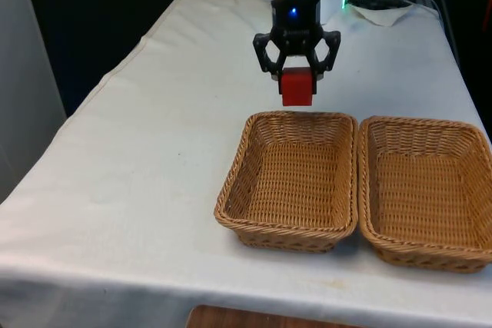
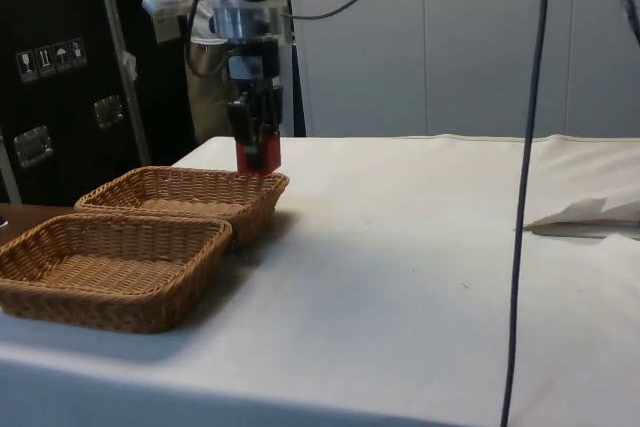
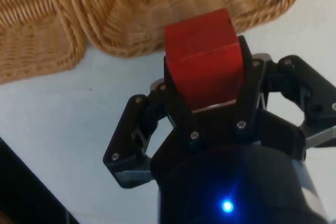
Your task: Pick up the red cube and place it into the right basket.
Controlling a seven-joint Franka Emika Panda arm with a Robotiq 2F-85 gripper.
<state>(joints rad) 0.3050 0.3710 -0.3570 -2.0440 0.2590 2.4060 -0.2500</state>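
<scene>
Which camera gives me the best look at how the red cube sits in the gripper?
The wrist view: the red cube sits clamped between both fingers of the gripper, its top and one side exposed. The front view shows it hanging below the fingers, above the table. In the side view it is partly covered.

A red cube (image 1: 297, 87) hangs clamped above the far rim of one wicker basket (image 1: 290, 182).

Two baskets (image 1: 290, 182) (image 1: 425, 190) sit side by side, touching, on the table (image 1: 138, 159).
</scene>
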